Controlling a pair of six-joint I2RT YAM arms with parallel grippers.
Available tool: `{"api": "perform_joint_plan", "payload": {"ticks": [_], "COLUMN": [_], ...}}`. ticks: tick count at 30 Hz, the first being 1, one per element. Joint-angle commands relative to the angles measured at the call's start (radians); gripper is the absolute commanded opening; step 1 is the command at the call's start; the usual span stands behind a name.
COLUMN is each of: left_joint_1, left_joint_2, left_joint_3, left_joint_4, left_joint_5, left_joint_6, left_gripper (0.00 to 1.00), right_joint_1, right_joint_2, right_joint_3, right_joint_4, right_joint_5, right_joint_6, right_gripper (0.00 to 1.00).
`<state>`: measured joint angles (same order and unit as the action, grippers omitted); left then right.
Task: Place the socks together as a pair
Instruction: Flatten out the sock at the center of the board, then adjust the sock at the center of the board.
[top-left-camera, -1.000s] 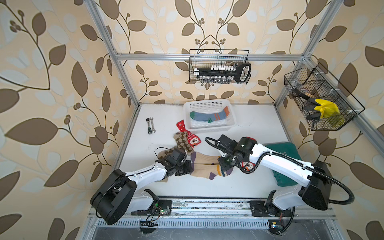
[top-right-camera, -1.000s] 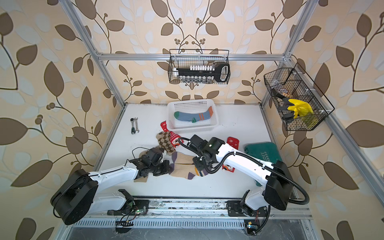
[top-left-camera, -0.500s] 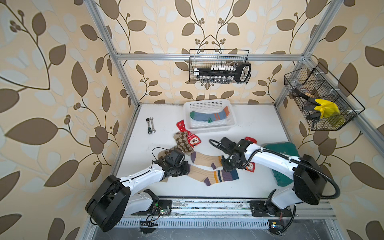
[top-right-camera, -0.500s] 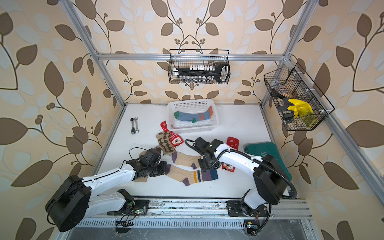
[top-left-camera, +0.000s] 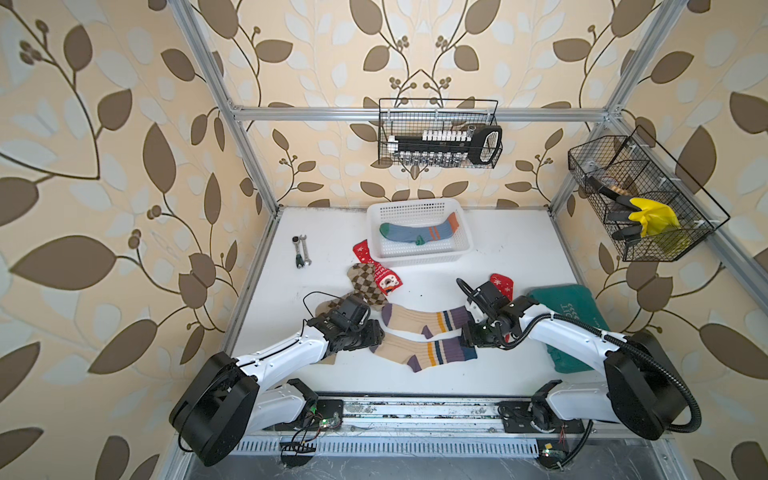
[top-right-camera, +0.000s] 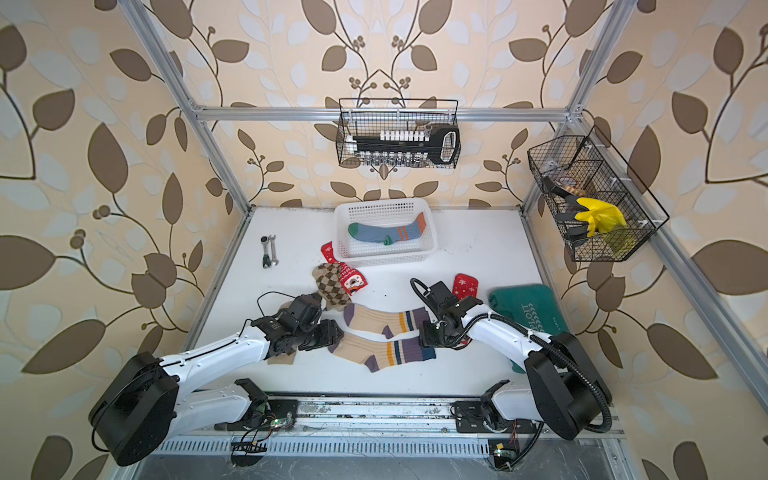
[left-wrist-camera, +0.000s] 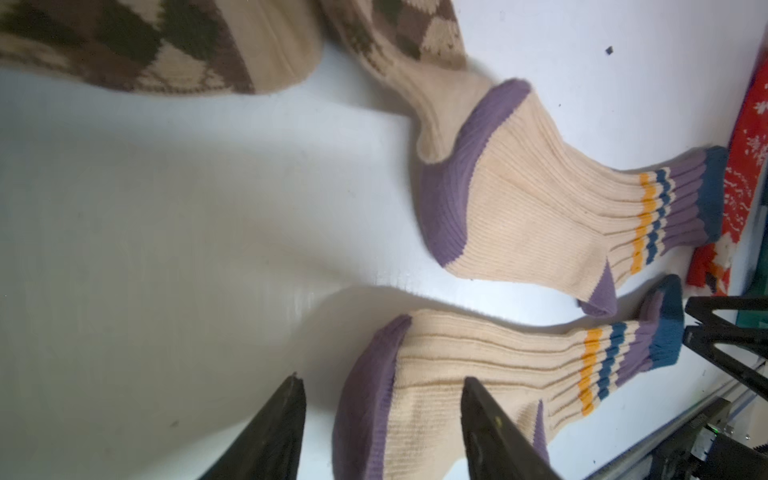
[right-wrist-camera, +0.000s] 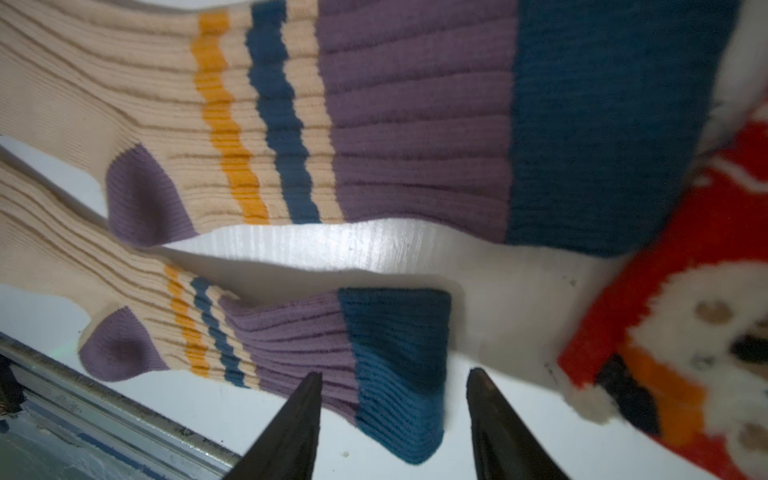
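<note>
Beige ribbed purple-toed socks (top-left-camera: 419, 320) are laid side by side; the left claw (left-wrist-camera: 381, 378) and right claw (right-wrist-camera: 395, 372) are released.

The white counter (top-left-camera: 519, 249) carries a white basket (top-left-camera: 415, 205) at the back, two wrenches (top-left-camera: 302, 250) off to its left and a green cloth bag (top-left-camera: 577, 303) at the right edge. Near the front a beige sock (top-left-camera: 419, 318) lies close alongside a second beige sock (top-left-camera: 419, 351). Behind them an argyle sock (top-left-camera: 365, 282) overlaps a red sock (top-left-camera: 384, 280), and another red sock (top-left-camera: 503, 284) lies near the bag.
</note>
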<state>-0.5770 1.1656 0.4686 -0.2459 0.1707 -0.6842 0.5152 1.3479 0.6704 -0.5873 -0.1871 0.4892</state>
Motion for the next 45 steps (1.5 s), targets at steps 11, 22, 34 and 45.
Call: {"api": "perform_joint_plan", "payload": {"ticks": [11,22,34,45], "left_joint_1": [0.025,0.100,0.190,0.190], "left_joint_2": [0.196,0.408,0.407,0.191], "left_joint_3": [0.249,0.352,0.339,0.248], "left_joint_4": [-0.014,0.003,0.003,-0.115], "left_joint_5": [-0.069,0.034,0.105,0.075], "left_joint_6": [0.085,0.130,0.150,0.181], "left_gripper": [0.62,0.23,0.14,0.54], "right_joint_1": [-0.147,-0.280,-0.277,-0.243], "right_joint_2": [0.004,-0.078,-0.094,-0.099], "right_joint_3": [-0.040,-0.084,-0.167,-0.177], "right_joint_4": [0.116,0.150,0.211,0.221], "right_joint_5": [-0.067,-0.136,-0.275,-0.210], "right_joint_6": [-0.016,-0.012,0.035,0.044], "right_gripper": [0.07,0.07,0.04,0.14]}}
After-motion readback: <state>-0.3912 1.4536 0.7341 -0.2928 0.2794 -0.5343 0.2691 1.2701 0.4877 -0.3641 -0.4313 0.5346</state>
